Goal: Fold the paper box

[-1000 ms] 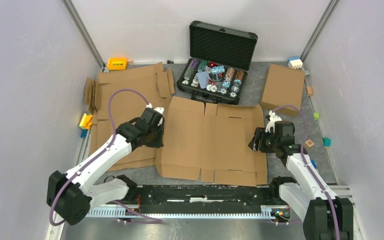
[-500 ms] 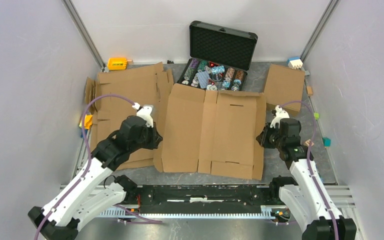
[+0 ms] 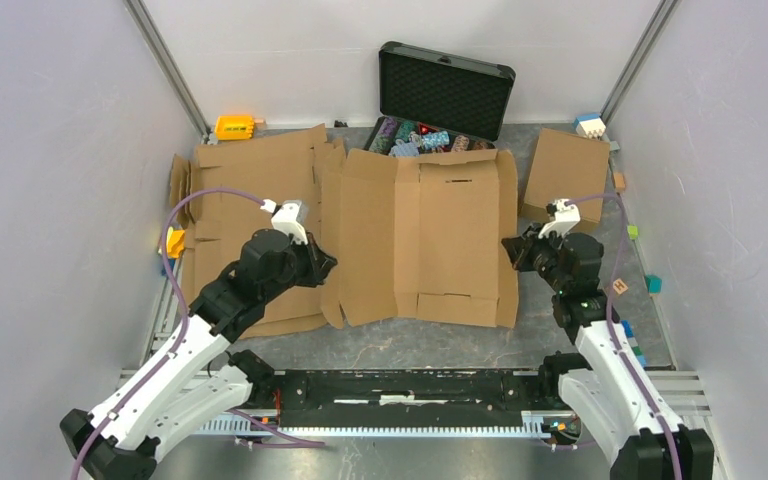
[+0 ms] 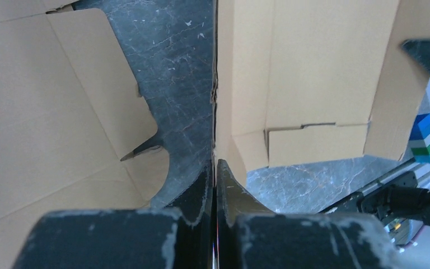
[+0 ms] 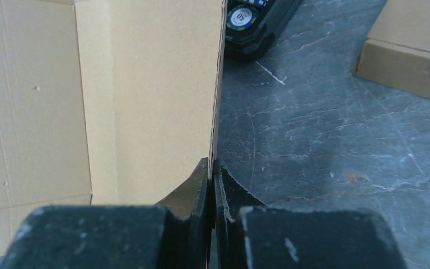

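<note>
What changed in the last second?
The box, pinched at its side edges by the left gripper and right gripper, moved toward the case and now hides most of its chips. The case and the loose cardboard stayed put.

Edge hold: right gripper (image 5: 211, 171) pinches paper box (image 5: 145, 95).
Panel seen edge-on over grey table (image 5: 325, 140); chip case (image 5: 260, 28) just behind.

The paper box (image 3: 425, 235) was plain brown, same as the cardboard sheets (image 3: 260, 180) by the left edge. Desk (image 3: 410, 345) was dark grey with a marbled, white-scratched look. Black case (image 3: 447, 90) at the far edge held multicoloured chips (image 3: 415, 136). Orange gadget (image 3: 233, 126) sat in the far left corner.
</note>
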{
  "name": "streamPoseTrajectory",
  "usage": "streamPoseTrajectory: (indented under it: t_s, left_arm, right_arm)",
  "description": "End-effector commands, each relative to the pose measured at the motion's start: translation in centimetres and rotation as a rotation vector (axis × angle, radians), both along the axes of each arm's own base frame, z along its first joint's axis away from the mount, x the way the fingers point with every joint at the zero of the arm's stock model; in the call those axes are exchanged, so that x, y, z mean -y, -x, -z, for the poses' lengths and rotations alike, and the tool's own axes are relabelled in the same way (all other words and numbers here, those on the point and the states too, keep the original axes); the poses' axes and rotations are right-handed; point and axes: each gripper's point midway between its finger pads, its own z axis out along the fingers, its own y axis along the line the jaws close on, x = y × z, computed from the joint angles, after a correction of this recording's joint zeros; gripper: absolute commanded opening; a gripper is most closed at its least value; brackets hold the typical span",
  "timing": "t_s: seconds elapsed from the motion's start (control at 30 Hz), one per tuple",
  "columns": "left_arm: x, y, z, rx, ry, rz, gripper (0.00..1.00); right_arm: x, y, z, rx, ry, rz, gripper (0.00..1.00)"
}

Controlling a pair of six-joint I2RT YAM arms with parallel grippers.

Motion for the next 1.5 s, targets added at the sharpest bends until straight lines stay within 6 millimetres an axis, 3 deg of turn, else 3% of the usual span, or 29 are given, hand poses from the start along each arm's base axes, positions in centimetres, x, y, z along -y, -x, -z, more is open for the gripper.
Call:
streamPoseTrajectory:
  t_s: [0.0, 0.2, 0.37, 0.47, 0.6, 0.7, 0.73, 0.8, 0.83, 0.9, 0.93, 1.0, 1.07, 1.13, 1.23, 1.47]
  left_arm:
    - [1.1, -2.2, -3.1, 0.092, 0.130, -0.067, 0.02]
    - [0.5, -2.4, -5.5, 0.171, 0.137, -0.078, 0.02]
    - [0.2, -2.3, -5.6, 0.205, 0.177, -0.094, 0.02]
    - [-0.3, -2.5, -5.4, 0.197, 0.154, -0.124, 0.02]
    - [-1.7, -3.0, -5.6, 0.225, 0.127, -0.188, 0.02]
    - [-2.3, -2.9, -6.0, 0.261, 0.139, -0.213, 0.02]
    - [-2.4, -2.8, -6.1, 0.271, 0.149, -0.211, 0.02]
    - [-2.4, -2.8, -5.6, 0.270, 0.156, -0.220, 0.02]
    - [-2.4, -2.9, -5.1, 0.257, 0.148, -0.222, 0.02]
    - [-2.2, -3.1, -4.1, 0.223, 0.112, -0.218, 0.02]
    - [-2.1, -3.3, -3.6, 0.202, 0.091, -0.217, 0.02]
    - [-2.1, -3.7, -2.6, 0.166, 0.049, -0.225, 0.02]
    - [-2.9, -4.3, -2.0, 0.132, -0.001, -0.281, 0.02]
    - [-3.8, -4.6, -1.6, 0.112, -0.055, -0.326, 0.02]
    - [-4.1, -4.8, -1.4, 0.111, -0.077, -0.334, 0.02]
    - [-3.7, -4.5, -2.3, 0.153, -0.044, -0.304, 0.02]
  right_arm:
    - [-1.5, -1.3, -0.4, 0.098, -0.028, -0.029, 0.11]
    - [-1.1, -1.8, -0.1, 0.137, 0.011, 0.000, 0.12]
    - [-1.0, -2.1, 0.5, 0.157, 0.040, 0.015, 0.16]
    - [-1.5, -2.7, 0.8, 0.125, 0.044, -0.014, 0.27]
    - [-1.2, -3.3, 1.4, 0.093, 0.058, 0.009, 0.28]
    - [-1.4, -3.2, 2.5, 0.027, 0.063, -0.005, 0.58]
    - [-1.7, -3.0, 2.8, 0.007, 0.056, -0.020, 0.64]
    - [-2.3, -2.4, 3.9, -0.051, 0.046, -0.060, 0.69]
    - [-2.5, -2.2, 4.4, -0.075, 0.045, -0.076, 0.66]
    - [-2.8, -1.7, 5.5, -0.128, 0.052, -0.100, 0.50]
    - [-2.9, -1.4, 6.1, -0.157, 0.056, -0.111, 0.49]
    - [-3.0, -1.0, 7.2, -0.206, 0.055, -0.117, 0.54]
    - [-2.7, -0.8, 8.1, -0.258, 0.068, -0.107, 0.67]
    - [-2.7, -0.6, 8.2, -0.262, 0.085, -0.125, 0.76]
    - [-3.0, -0.5, 7.3, -0.241, 0.095, -0.157, 0.77]
    - [-5.9, -0.2, 5.8, -0.340, 0.083, -0.339, 0.86]
